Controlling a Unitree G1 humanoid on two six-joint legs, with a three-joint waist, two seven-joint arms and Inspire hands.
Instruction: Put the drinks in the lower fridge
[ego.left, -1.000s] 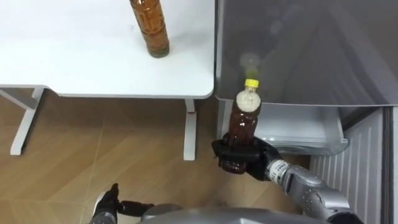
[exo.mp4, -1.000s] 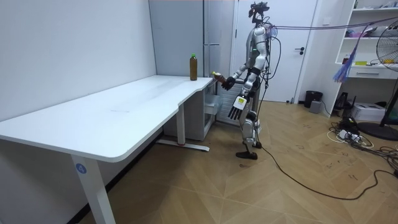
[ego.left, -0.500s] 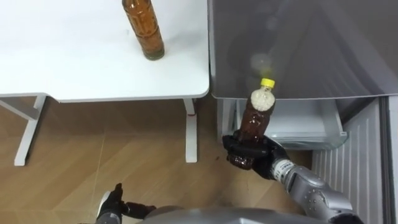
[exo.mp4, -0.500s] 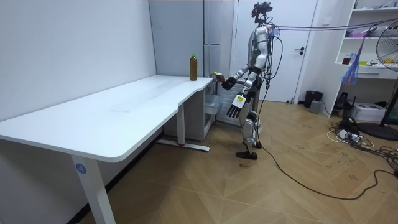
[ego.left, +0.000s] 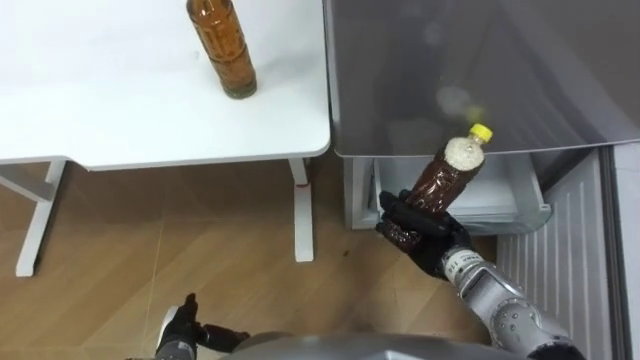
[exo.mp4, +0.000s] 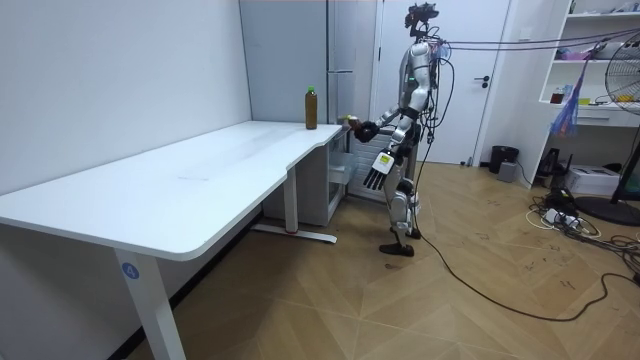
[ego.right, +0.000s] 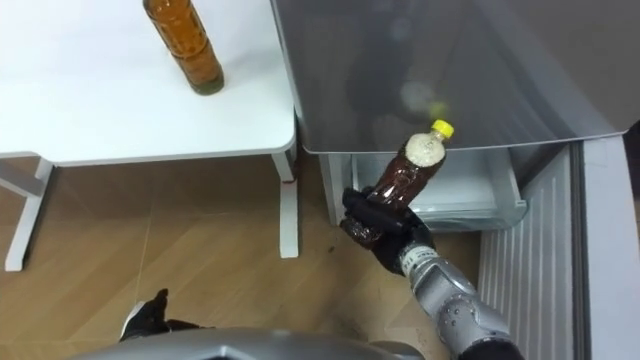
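My right hand (ego.left: 420, 228) is shut on a brown drink bottle (ego.left: 445, 175) with a yellow cap. The bottle leans to the right, in front of the grey fridge (ego.left: 470, 70), above the open lower compartment with its white drawer (ego.left: 505, 205). A second brown bottle (ego.left: 222, 50) stands upright on the white table (ego.left: 120, 110), near its right edge. My left hand (ego.left: 178, 330) hangs open at my side, low on the left. In the room view I stand at the table's far end, facing the fridge (exo.mp4: 345, 90), right hand (exo.mp4: 362, 128) held forward.
The fridge's lower door (ego.left: 585, 270) stands open at the right. A white table leg (ego.left: 302, 215) rises from the wooden floor just left of the fridge. In the room view, shelves (exo.mp4: 600, 90) and cables (exo.mp4: 565, 215) lie to the right, behind me.
My right hand has carried the bottle to the right and tipped it over toward the fridge's lower opening. The view has shifted slightly. The left hand has stayed put.
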